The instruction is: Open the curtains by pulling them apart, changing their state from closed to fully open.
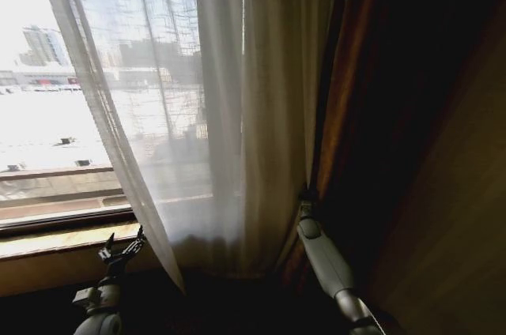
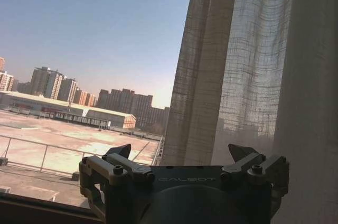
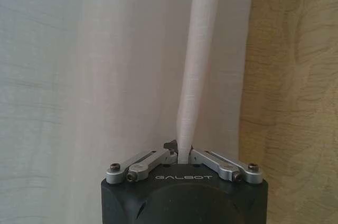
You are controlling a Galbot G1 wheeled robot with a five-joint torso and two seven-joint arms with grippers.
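The sheer cream curtains (image 1: pixel 229 114) hang gathered toward the right, their slanted left edge leaving the window's left part bare. My right gripper (image 1: pixel 305 195) is pressed into the curtains' right edge beside the brown drape. In the right wrist view the right gripper (image 3: pixel 182 154) is shut on a narrow fold of the curtains (image 3: pixel 198 49). My left gripper (image 1: pixel 120 252) sits low by the window sill, just left of the curtains' lower edge. The left gripper (image 2: pixel 179 155) is open and holds nothing, with the curtains (image 2: pixel 253 65) hanging just beyond it.
A dark brown drape (image 1: pixel 356 98) hangs right of the curtains, with a brown wall (image 1: pixel 458 232) beyond it. The wooden window sill (image 1: pixel 55 240) runs along the lower left. Rooftops and buildings (image 2: pixel 63 102) show through the glass.
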